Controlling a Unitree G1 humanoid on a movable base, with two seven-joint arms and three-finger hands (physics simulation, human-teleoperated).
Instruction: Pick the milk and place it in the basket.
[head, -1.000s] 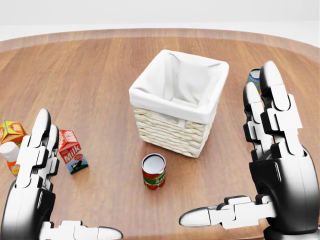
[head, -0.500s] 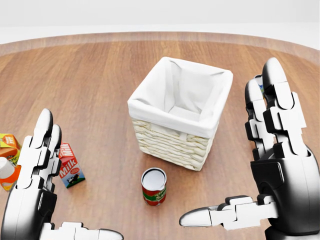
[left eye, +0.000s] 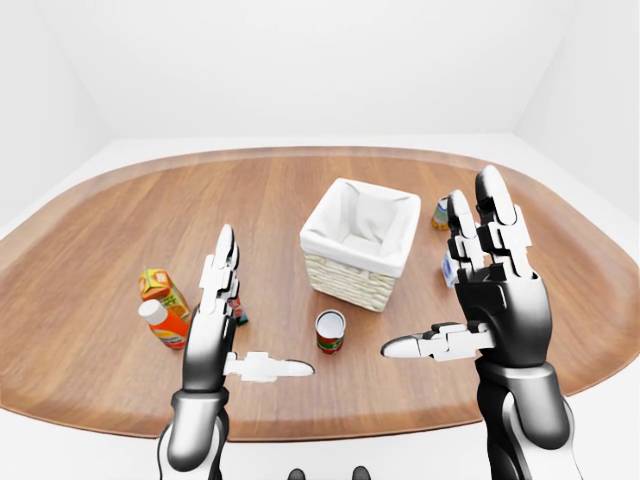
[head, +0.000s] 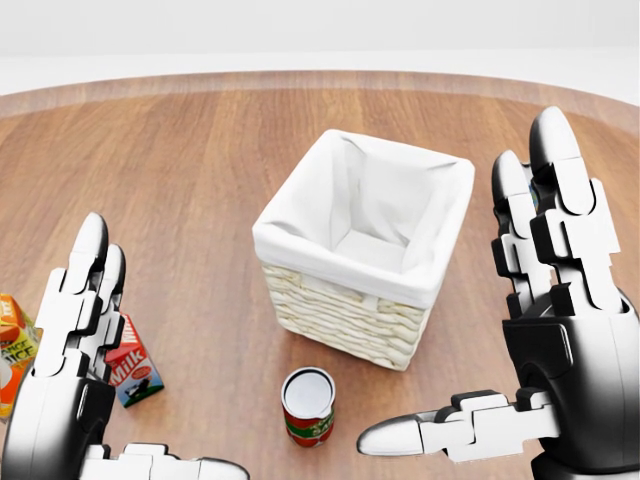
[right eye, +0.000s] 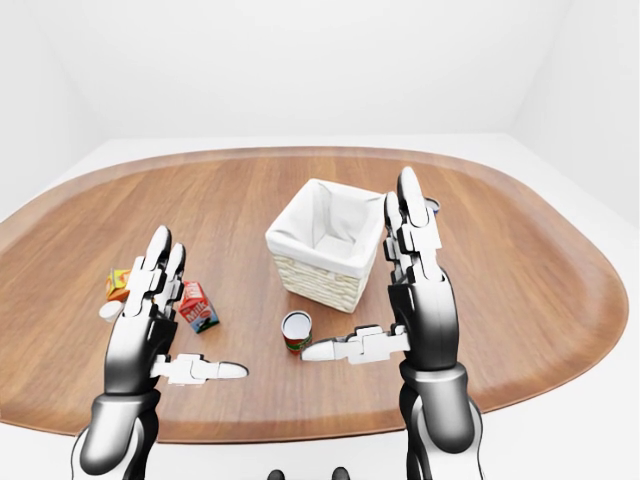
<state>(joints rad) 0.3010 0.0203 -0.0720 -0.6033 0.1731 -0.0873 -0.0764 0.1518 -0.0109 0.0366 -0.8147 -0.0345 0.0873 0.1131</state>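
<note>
Since a second ago the whole head view has slid: the camera has moved closer to the table, so the basket sits larger and lower in frame and the cartons have drifted toward the lower left edge, though I see nothing on the table itself displaced

At the far left edge of the head view I have an orange juice carton (head: 14, 345), cut off by the frame, and in the left-eye view a small orange bottle with a white cap (left eye: 162, 323) stands just beside it. My left hand (head: 72, 385) rises from the lower left, fingers straight up and thumb stuck out sideways, spread wide and holding nothing. The milk (head: 128, 363) stands upright on the wooden table (head: 190, 150) just right of that hand's fingers, partly hidden behind them, well apart from the basket. At bottom centre a red tomato can (head: 308, 405) stands near the wicker basket (head: 362, 248), whose white cloth lining is bare inside. My right hand (head: 555, 350) fills the right side, fingers likewise extended and empty, thumb pointing left. Behind it in the left-eye view are a blue can (left eye: 441, 213) and a small blue-and-white item (left eye: 449, 268) I can't identify
</note>
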